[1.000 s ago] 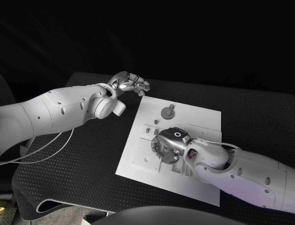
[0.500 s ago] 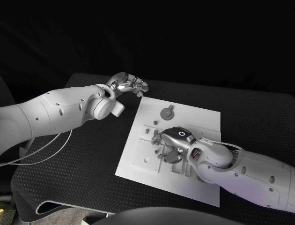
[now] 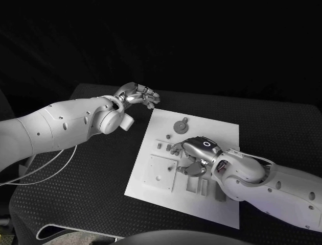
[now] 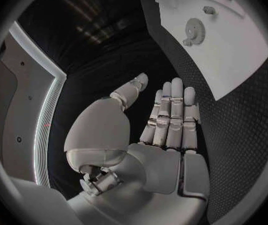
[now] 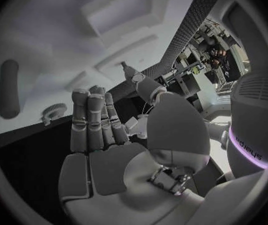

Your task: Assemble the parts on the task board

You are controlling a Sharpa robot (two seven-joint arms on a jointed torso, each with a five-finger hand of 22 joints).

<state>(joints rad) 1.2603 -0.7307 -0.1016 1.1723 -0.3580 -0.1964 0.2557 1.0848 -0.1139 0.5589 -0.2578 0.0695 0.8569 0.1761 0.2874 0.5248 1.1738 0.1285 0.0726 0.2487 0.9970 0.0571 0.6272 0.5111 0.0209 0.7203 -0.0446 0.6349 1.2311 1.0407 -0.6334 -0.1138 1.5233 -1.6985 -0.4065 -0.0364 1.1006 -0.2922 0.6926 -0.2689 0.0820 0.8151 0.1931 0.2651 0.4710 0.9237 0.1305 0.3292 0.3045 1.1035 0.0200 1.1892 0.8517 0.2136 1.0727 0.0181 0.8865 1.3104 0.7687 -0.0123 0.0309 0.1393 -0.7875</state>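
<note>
Since a moment ago our right hand (image 3: 194,155) has slid further across the task board (image 3: 212,127), fingers loosely spread, empty, over its grey parts (image 3: 182,123). Our left hand (image 3: 137,94) hovers beside the board's far corner, fingers straight and empty.

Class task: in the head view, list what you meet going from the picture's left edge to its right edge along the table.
Left hand → gear part → right hand.
</note>
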